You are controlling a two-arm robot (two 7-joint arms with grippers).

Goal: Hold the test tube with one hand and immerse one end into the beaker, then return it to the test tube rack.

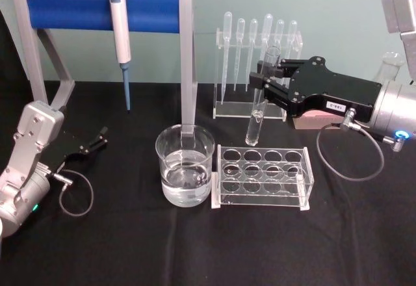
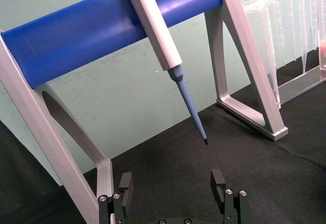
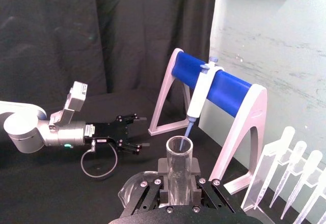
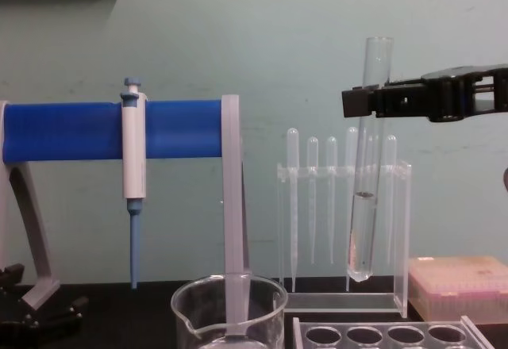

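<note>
My right gripper (image 1: pixel 265 82) is shut on the upper part of the test tube (image 1: pixel 253 129), holding it nearly upright in the air. The tube hangs right of the beaker (image 1: pixel 185 169), over the back edge of the clear rack (image 1: pixel 263 177). In the chest view the test tube (image 4: pixel 363 230) has clear liquid in its lower part, with the right gripper (image 4: pixel 359 101) near its rim. The right wrist view looks down on the tube's open mouth (image 3: pixel 179 150). The beaker (image 4: pixel 228 305) holds water. My left gripper (image 1: pixel 97 140) rests open on the table at the left.
A blue-barred stand (image 1: pixel 104 10) with a hanging white-and-blue pipettor (image 1: pixel 120 29) stands behind the beaker. Plastic pipettes in a clear holder (image 1: pixel 257 39) are at the back right, with a pink tip box (image 4: pixel 460 285) beside them. A black cloth covers the table.
</note>
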